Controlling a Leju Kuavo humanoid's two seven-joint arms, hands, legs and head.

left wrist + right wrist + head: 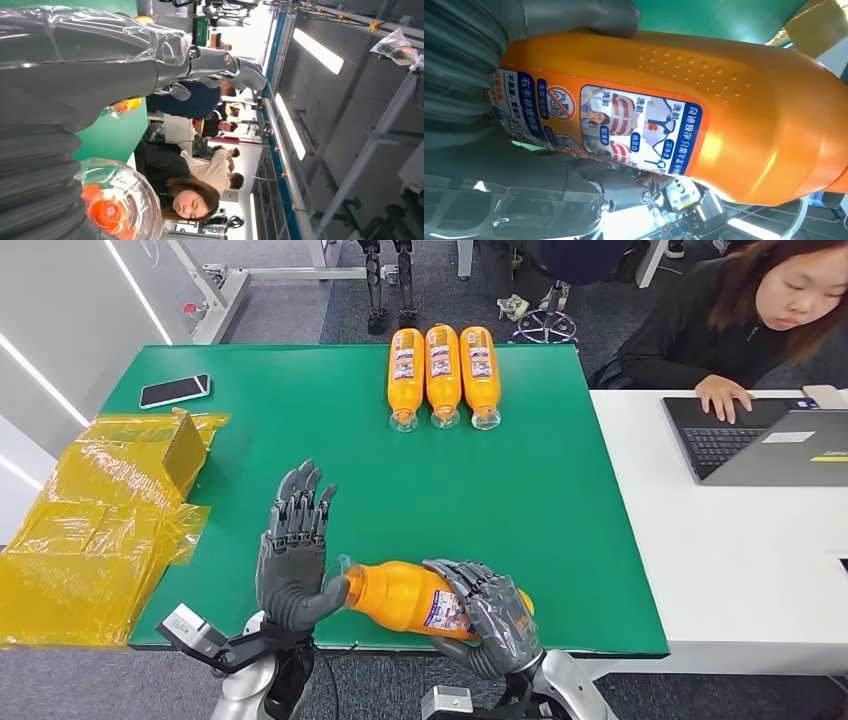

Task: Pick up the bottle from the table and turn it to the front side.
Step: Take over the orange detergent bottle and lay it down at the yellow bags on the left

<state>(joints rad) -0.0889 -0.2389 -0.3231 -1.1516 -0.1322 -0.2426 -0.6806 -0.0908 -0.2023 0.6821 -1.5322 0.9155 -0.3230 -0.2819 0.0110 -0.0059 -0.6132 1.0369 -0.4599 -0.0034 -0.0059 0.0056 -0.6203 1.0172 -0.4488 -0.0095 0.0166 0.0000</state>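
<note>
An orange bottle (400,595) with a clear cap (349,575) is held on its side in the air above the front edge of the green table (560,520). My right hand (490,618) grips its lower half, fingers wrapped over the label. In the right wrist view the bottle (744,105) shows a blue and white picture label (639,130), and the thumb (574,20) presses its side. My left hand (293,550) stands upright just left of the cap, fingers spread and holding nothing, its thumb close to the cap. The left wrist view shows that hand (100,65) and the cap (117,202).
Three more orange bottles (443,362) lie side by side at the table's far edge. A phone (175,390) lies at the far left, with crumpled yellow plastic wrap (100,530) below it. A person (740,320) works at a laptop (760,440) on the white table (730,560) to the right.
</note>
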